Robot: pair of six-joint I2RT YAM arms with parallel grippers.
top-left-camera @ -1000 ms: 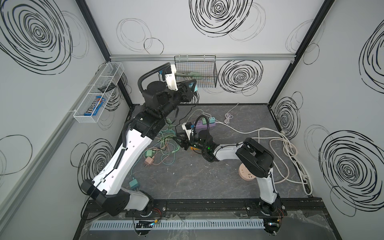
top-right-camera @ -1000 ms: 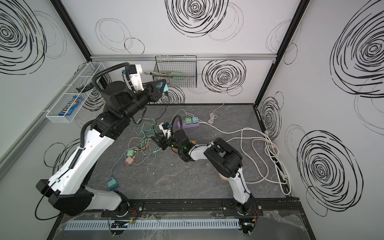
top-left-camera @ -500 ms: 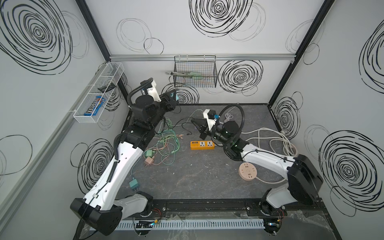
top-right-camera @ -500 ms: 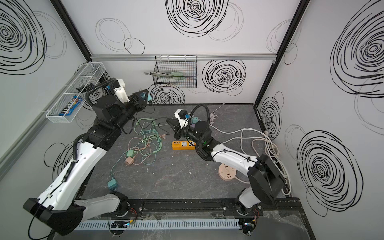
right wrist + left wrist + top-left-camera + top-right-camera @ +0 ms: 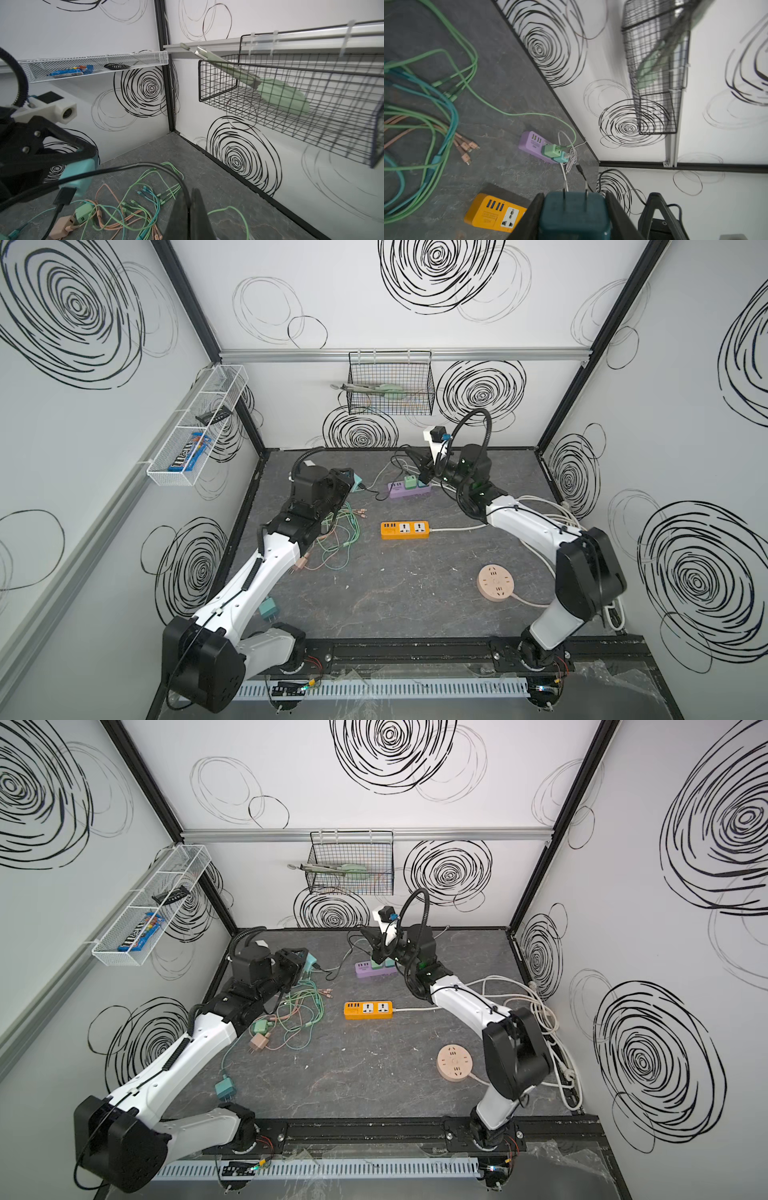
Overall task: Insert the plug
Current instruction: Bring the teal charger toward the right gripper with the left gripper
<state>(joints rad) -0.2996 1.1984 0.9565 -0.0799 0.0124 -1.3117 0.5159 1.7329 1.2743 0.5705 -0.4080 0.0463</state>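
My left gripper [image 5: 574,194] is shut on a dark teal plug [image 5: 574,216] whose two prongs point outward. In both top views this plug [image 5: 354,482] [image 5: 310,962] hangs at the back left, above the cable tangle. A black cable [image 5: 124,166] runs from the plug's socket end to my right gripper [image 5: 190,192], which is shut on it. The right gripper [image 5: 411,455] [image 5: 365,932] hovers above the purple power strip [image 5: 399,489] [image 5: 363,968]. An orange power strip [image 5: 404,529] [image 5: 368,1009] [image 5: 494,212] lies mid-table with its sockets free.
Green, teal and pink cables [image 5: 336,539] with small adapters lie tangled on the left. A round beige socket [image 5: 495,582] sits front right, and white cords [image 5: 552,514] pile along the right wall. A wire basket [image 5: 390,389] hangs on the back wall.
The left arm came down from beside the basket to low at the back left. The right arm pulled back from the orange strip toward the purple one, and its jaws closed.
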